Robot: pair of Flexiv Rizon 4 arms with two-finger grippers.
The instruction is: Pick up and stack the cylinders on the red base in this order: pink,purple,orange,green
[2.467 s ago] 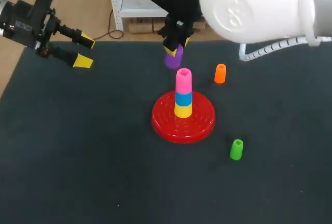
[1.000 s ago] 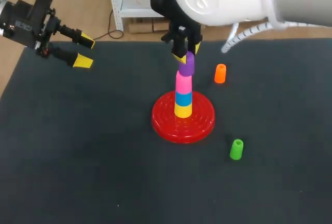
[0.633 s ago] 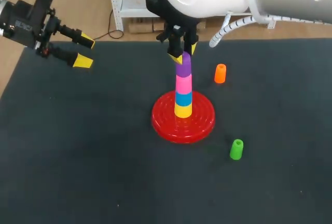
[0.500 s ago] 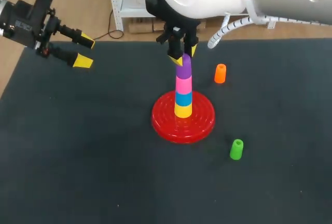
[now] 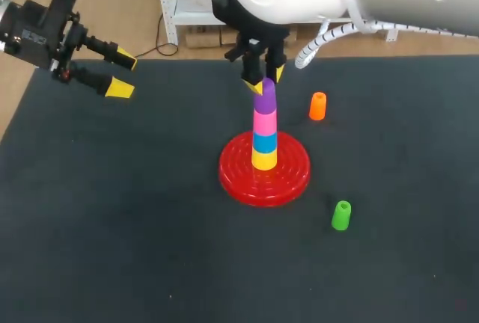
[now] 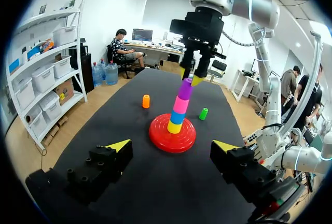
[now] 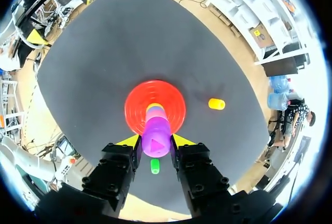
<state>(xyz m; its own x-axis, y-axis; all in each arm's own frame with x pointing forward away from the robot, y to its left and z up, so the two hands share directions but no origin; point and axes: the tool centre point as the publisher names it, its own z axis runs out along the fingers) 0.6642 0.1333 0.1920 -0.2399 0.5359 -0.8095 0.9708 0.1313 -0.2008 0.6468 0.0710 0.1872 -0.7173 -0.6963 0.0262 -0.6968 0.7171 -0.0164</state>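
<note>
Since the right claw (image 5: pixel 263 81) grips the purple cylinder (image 5: pixel 264 99) from two sides, w/ that piece sitting on top of the pink cylinder (image 5: pixel 263 122) over the red base (image 5: pixel 238 182), the main risk, imo, is at the let-go. If the purple one isn't fully seated on the pink, it'll likely tip or drop off once the fingers part. Other risk: a finger drags on the way up, or the arm shifts sideways, and the whole tower (yellow cylinder (image 5: pixel 263 160) at bottom, blue cylinder (image 5: pixel 263 142), pink, purple) goes over, as it's tall & thin vs. its footing. A straight-up exit looks safest. Purple stands upright, long axis vertical & approx in line w/ the pieces under it, top end facing up into the wrist; can't tell how deep it's seated. Left claw (image 5: pixel 116 73) is spread wide, holding nothing, well away by a corner of the table (image 5: pixel 112 226) on my left, so no clash likely. Orange cylinder (image 5: pixel 318 106) & green cylinder (image 5: pixel 341 215) stand upright on the table, apart from the base, not yet stacked.
</note>
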